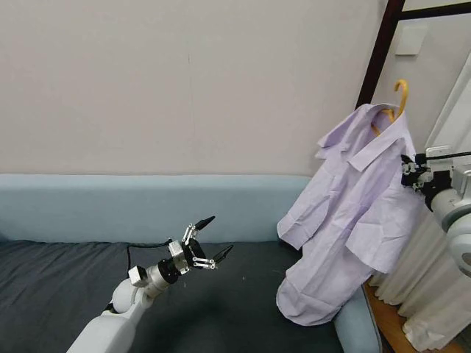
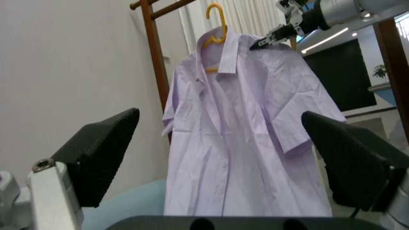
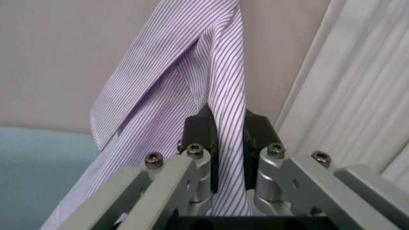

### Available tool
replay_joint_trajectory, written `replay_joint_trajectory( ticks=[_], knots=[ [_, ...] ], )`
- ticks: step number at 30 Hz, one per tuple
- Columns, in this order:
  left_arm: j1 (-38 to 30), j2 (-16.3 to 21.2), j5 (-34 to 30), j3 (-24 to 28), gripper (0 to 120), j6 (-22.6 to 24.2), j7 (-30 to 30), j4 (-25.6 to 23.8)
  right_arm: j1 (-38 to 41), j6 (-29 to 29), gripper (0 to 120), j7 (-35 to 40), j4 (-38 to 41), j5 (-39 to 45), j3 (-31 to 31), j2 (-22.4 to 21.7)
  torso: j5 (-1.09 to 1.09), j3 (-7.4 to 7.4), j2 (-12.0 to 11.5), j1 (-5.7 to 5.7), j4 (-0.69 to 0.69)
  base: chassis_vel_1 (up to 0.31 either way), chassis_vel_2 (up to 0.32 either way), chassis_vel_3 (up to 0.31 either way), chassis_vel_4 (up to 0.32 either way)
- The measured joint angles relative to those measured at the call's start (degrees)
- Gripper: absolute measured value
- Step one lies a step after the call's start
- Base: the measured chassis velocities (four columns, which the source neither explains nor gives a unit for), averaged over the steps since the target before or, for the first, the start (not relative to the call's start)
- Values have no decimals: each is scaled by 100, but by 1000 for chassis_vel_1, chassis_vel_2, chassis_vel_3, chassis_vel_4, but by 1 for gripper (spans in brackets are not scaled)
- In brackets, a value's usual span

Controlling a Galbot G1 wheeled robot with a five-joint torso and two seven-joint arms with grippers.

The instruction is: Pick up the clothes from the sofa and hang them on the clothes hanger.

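Observation:
A pale purple striped shirt (image 1: 353,220) is on a yellow hanger (image 1: 399,95) that is not yet hooked over the dark wooden rack (image 1: 377,51); its hem rests on the sofa seat. My right gripper (image 1: 407,170) is shut on the shirt's shoulder fabric; in the right wrist view the striped cloth (image 3: 217,86) is pinched between the black pads (image 3: 203,143). The left wrist view shows the shirt (image 2: 243,134), the hanger (image 2: 216,19) and the right gripper (image 2: 271,38) at its shoulder. My left gripper (image 1: 210,246) hovers open over the dark seat, well apart from the shirt.
The sofa has a light blue backrest (image 1: 147,206) and a dark grey seat cushion (image 1: 66,294). White curtains (image 1: 427,294) hang at the right behind my right arm. A plain wall (image 1: 184,81) stands behind the sofa.

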Motion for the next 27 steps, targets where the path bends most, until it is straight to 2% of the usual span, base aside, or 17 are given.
replay_joint_trajectory(
  ticks=[5, 6, 9, 15, 27],
  knots=[
    [-26, -170, 87, 25, 100, -39, 4, 188, 1266, -27, 7, 125, -579, -214, -1219, 320, -1, 1, -1, 0, 1, 0, 0, 0, 0],
    [-26, -170, 87, 25, 100, -39, 4, 188, 1266, -27, 7, 125, -579, -214, -1219, 320, -1, 1, -1, 0, 1, 0, 0, 0, 0],
    [-36, -211, 94, 19, 100, -57, 5, 252, 2145, -32, 7, 491, -1075, -424, -1947, 648, -2, 1, -1, 0, 1, 0, 0, 0, 0],
    [-36, -155, 65, -30, 100, -100, 2, 315, 2742, 54, 7, 1003, -1493, -473, -2424, 964, -2, 1, -1, 2, 3, 0, 0, 0, 0],
    [-126, -146, 33, -11, 100, -156, -2, 434, 3450, -67, 7, 1353, -1924, -343, -3002, 1089, -1, 0, -1, 1, 0, 0, 0, 0, 0]
  ],
)
